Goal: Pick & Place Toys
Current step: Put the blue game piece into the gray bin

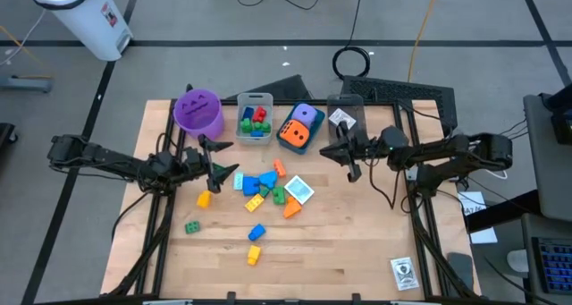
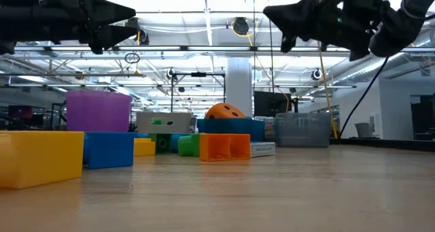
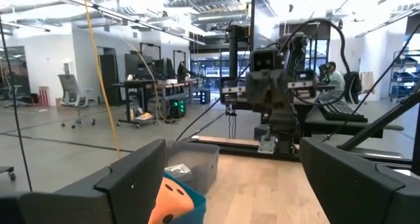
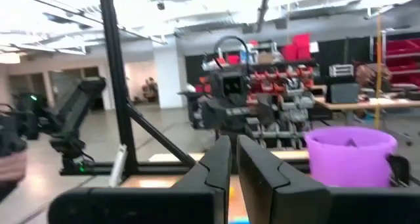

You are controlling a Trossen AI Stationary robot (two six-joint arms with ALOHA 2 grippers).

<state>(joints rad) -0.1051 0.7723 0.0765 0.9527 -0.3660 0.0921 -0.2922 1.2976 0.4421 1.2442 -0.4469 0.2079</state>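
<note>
Left gripper (image 1: 222, 159) has its jaws spread wide with nothing between them; the left wrist view makes that obvious, since there's a big gap between the two dark fingers (image 3: 134, 178). Right gripper (image 1: 344, 155) is the opposite: in the right wrist view its jaws are nearly pressed together with only a thin slit between them, and they hold nothing.

Both hang above the wooden worktop (image 1: 357, 251), which you only get from the low view, where they sit high over everything.

From overhead, just beside the left jaws, toward the right arm, is the main toy pile: blue bricks (image 1: 259, 183), a green brick (image 1: 278, 196), an orange brick (image 1: 291, 208) and a flat white-grey printed box (image 1: 299, 190). A yellow brick (image 1: 203, 199) and a green brick (image 1: 192, 226) sit closer to the left arm's side. Another blue brick (image 1: 256, 232) and yellow brick (image 1: 253, 254) lie farther out toward the front edge.

Behind the left jaws stands the purple cup (image 1: 197, 111). Between the two grippers are a clear bin (image 1: 255, 117) with bricks in it and a blue bin (image 1: 298, 126) holding the orange die (image 1: 292, 133) and purple die (image 1: 306, 115). A grey bin (image 1: 343, 115) sits right by the right jaws.
</note>
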